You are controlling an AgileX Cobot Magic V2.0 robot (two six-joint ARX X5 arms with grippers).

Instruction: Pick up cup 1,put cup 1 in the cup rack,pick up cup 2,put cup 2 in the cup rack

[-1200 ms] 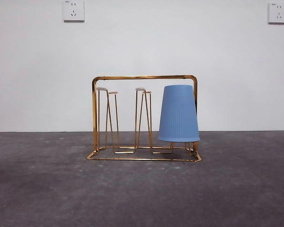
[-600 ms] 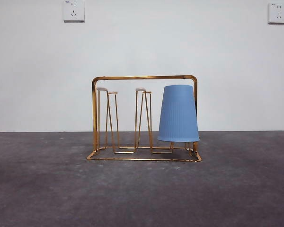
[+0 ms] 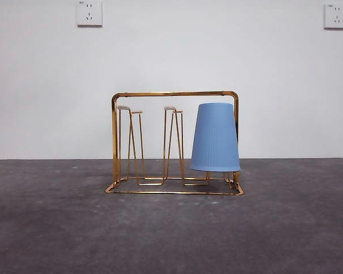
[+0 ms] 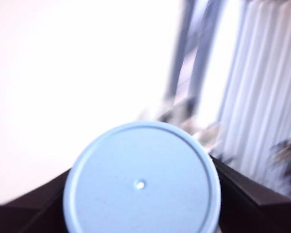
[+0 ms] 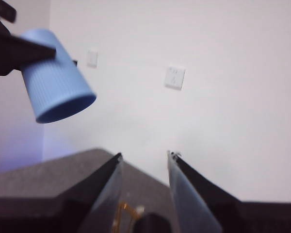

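Fingers of the left gripper (image 4: 140, 213) are clamping a blue cup (image 4: 141, 180) from both sides, its flat base facing the wrist camera; the right wrist view is showing this held cup (image 5: 56, 75) tilted, mouth angled down, high above the table (image 3: 171, 228). Right gripper (image 5: 144, 160) is hanging with fingers apart, gripping nothing. Cup rack (image 3: 174, 142) is standing on the table, gold wire. Second blue cup (image 3: 215, 137) is sitting inverted on the rack's right-hand loops.

No legible text or labels.
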